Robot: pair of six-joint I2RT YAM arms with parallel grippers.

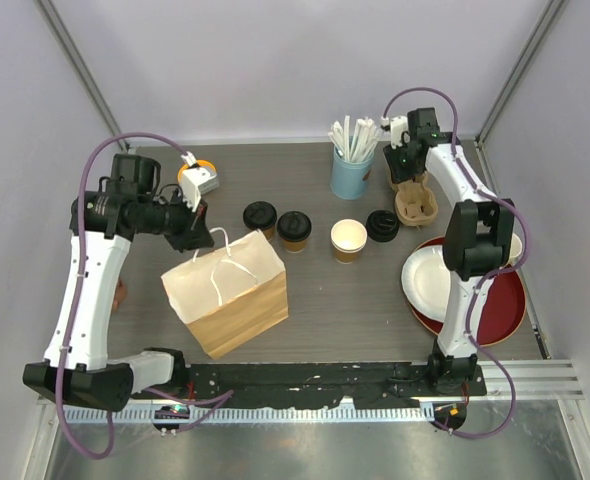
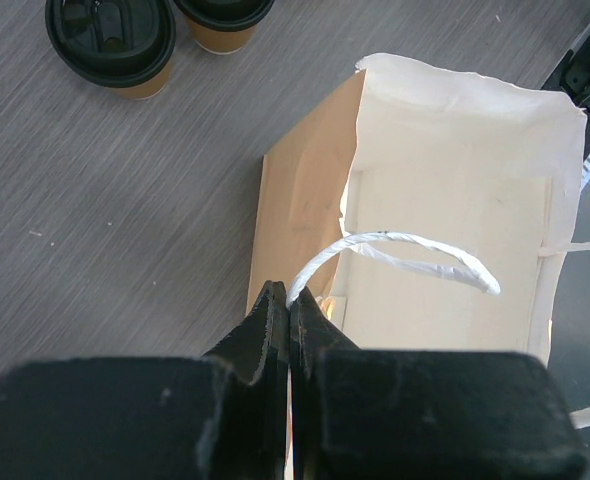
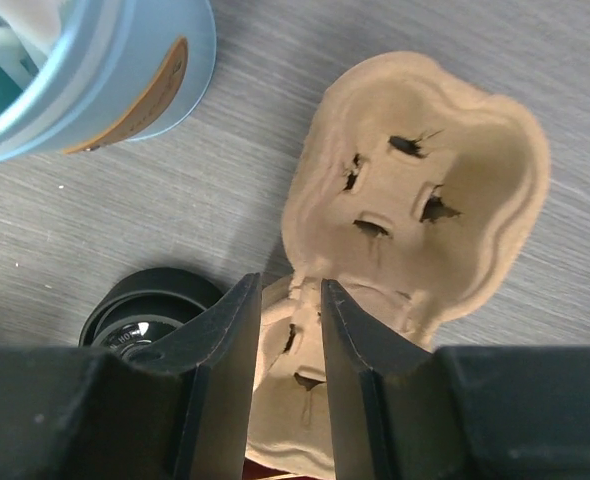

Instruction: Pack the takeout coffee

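Two kraft coffee cups with black lids (image 1: 260,218) (image 1: 294,230) stand mid-table; they also show in the left wrist view (image 2: 110,40) (image 2: 223,15). A third kraft cup (image 1: 348,240) stands open, white inside, with a loose black lid (image 1: 382,225) (image 3: 145,310) beside it. My left gripper (image 1: 201,228) (image 2: 290,300) is shut on the white handle (image 2: 405,245) of the brown paper bag (image 1: 230,295) (image 2: 305,200), whose mouth gapes open. My right gripper (image 1: 407,178) (image 3: 290,290) stands on the pulp cup carrier (image 1: 416,205) (image 3: 425,170), jaws narrowly apart around its middle ridge.
A light-blue cup of white straws (image 1: 352,172) (image 3: 95,70) stands just left of the carrier. A white plate (image 1: 430,280) lies on a red plate (image 1: 495,310) at the right. A round orange-rimmed thing (image 1: 187,170) sits behind my left wrist, partly hidden.
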